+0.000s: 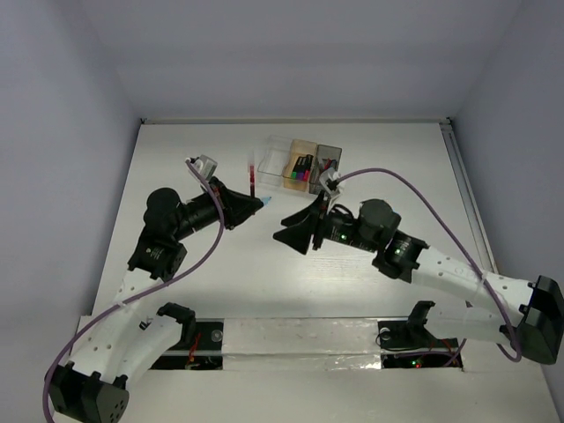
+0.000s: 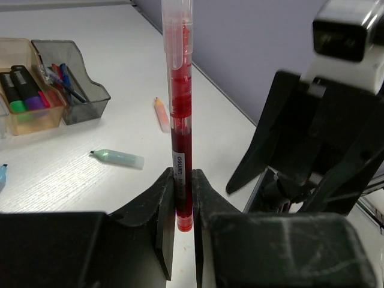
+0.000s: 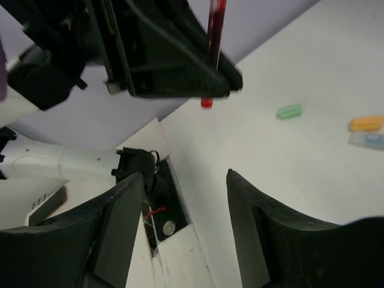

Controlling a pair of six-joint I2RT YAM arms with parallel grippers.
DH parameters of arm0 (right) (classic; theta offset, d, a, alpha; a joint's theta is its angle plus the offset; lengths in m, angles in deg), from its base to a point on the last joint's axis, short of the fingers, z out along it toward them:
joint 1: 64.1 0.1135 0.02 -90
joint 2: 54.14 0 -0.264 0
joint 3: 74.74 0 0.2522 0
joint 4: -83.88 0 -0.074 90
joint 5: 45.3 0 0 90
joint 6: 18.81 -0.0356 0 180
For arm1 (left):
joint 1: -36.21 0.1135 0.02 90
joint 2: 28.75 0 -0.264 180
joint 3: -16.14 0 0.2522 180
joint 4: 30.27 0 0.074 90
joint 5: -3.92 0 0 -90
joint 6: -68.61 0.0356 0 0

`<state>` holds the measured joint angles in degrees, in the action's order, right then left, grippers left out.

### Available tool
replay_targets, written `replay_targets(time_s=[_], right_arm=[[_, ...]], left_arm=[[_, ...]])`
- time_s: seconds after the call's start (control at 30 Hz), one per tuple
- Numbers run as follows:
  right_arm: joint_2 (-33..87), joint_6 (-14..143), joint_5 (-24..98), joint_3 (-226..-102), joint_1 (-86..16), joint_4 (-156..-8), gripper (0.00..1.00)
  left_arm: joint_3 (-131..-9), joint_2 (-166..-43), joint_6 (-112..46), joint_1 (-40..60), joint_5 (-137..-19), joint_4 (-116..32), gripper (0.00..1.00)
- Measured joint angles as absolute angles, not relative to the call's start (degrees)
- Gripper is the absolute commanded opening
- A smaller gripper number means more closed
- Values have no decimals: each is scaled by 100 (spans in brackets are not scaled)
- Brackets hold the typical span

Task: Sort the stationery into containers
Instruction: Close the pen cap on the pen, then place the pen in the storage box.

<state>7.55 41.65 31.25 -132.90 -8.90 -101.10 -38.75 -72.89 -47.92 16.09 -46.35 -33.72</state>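
In the top view my left hand (image 1: 257,203) is pinched shut on the red pen (image 1: 252,181), which stands up out of its fingertips above the white surface (image 1: 194,159). The containers (image 1: 302,166) sit in a row just past the pen, toward the right arm's side. My right hand (image 1: 284,236) is near the pen on that same side, closer to the bases. Its tips face the pen and are clear of it.

In the left wrist view the pen runs straight up the middle. Its lower end is clamped between my two fingers (image 2: 165,204), and a short red stub shows below the grip. Off to one side of the pen and well back are the tan-orange box (image 2: 36,123), holding green and purple markers (image 2: 24,90), and the dark grey box (image 2: 87,111) touching it, with thin pens inside. An orange piece (image 2: 161,114) lies flat on the surface close behind the pen, and a pale green piece (image 2: 118,158) lies a little farther out. The right hand looms on the pen's other side, not touching it.

In the right wrist view my right hand's fingers (image 3: 120,234) are spread wide with nothing between them. The pen hangs beyond the gap in the left hand's grip, its red end poking out beneath. The green and orange pieces lie on the surface past it.
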Motion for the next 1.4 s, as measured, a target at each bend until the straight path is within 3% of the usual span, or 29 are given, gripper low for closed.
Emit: replay_targets(time_s=[0.17, 0.37, 0.57, 0.63, 0.67, 0.77, 0.87, 0.9, 1.07, 1.3, 1.4], right_arm=[[941, 4403, 2476, -13887, -1542, -10080, 70], [1870, 4593, 2067, -14833, -1644, -10082, 69], [2650, 4576, 1770, -15305, -1651, -10097, 56], [2773, 4552, 1705, -15314, -1651, -10097, 49], [2814, 4534, 1691, -15321, -1651, -10104, 36], [2878, 4440, 1621, -15338, -1651, -10185, 16], [2878, 4279, 1617, -15338, -1644, -10242, 0], [2878, 4244, 1645, -15338, -1644, -10253, 0], [2878, 4128, 1973, -15338, -1690, -10231, 0], [2884, 4030, 2452, -15336, -2875, -10091, 0], [3002, 4040, 2592, -15343, -3474, -9944, 0]], left_arm=[[-3733, -7291, -4798, 1609, -4463, -3289, 0], [-3517, -7365, -4890, 1602, -4111, -3119, 0], [-3444, -7381, -4945, 1595, -3879, -2974, 0], [-3442, -7381, -4960, 1595, -3837, -2944, 0], [-3436, -7381, -4964, 1595, -3818, -2926, 0], [-3394, -7381, -4991, 1567, -3831, -2922, 0], [-3383, -7365, -4927, 1554, -3855, -2889, 0], [-3383, -7348, -4894, 1552, -3901, -2894, 1], [-3383, -7254, -4785, 1528, -4244, -3055, 34], [-3383, -7033, -4601, 1530, -4609, -3634, 45], [-3383, -6882, -4431, 1530, -4793, -3978, 56]])
